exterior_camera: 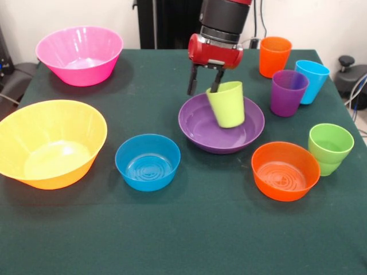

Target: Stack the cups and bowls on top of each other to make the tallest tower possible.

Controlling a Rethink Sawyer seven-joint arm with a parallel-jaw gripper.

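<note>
Front view: jaws (205, 87) open, one finger inside lime-yellow cup (227, 104), cup tilted, resting in purple bowl (199, 123), frame centre.

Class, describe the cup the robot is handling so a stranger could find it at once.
Start at the wide purple bowl near the middle of the green table. Over its far side hangs the red and black end effector, one finger inside a lime-yellow cup. Unlike the orange, purple, light blue and green cups standing upright to the right, this one is tilted in the bowl.
</note>
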